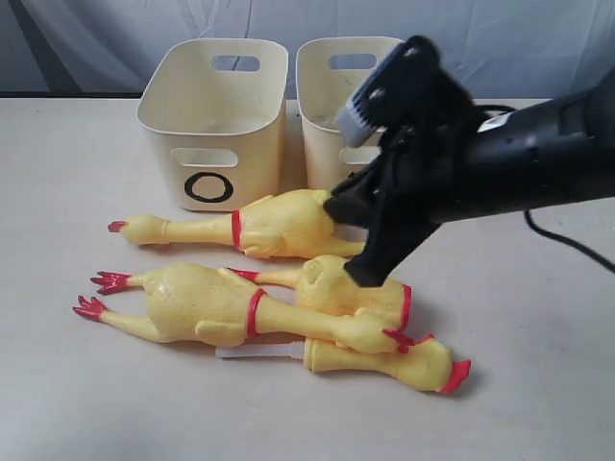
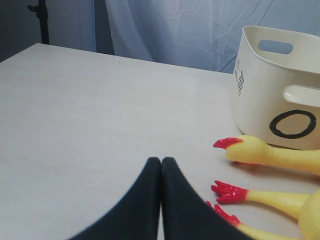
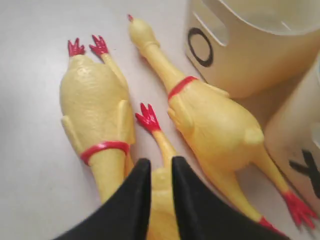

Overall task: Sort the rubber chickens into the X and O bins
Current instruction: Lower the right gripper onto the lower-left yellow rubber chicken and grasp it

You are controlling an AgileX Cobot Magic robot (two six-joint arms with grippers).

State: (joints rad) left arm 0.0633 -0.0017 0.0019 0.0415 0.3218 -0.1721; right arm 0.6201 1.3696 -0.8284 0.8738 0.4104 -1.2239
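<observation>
Soft, light and likely springy, the long yellow rubber chickens (image 1: 202, 303) lying together on the pale desk (image 1: 58, 384) before the cream plastic O bin (image 1: 163, 163) and X bin (image 1: 317, 154) look best pinched at a thin neck, the right pincer (image 3: 157, 167) hovering narrowly parted and empty, the left pincer (image 2: 161, 162) closed on nothing.

The exterior camera is facing the marked front of the O bin (image 1: 255, 168) from slightly above, moderately near. The left wrist camera is sitting low, viewing that bin obliquely from closer in. The right wrist camera is looking steeply down, close before it. All three are sharing it.
</observation>
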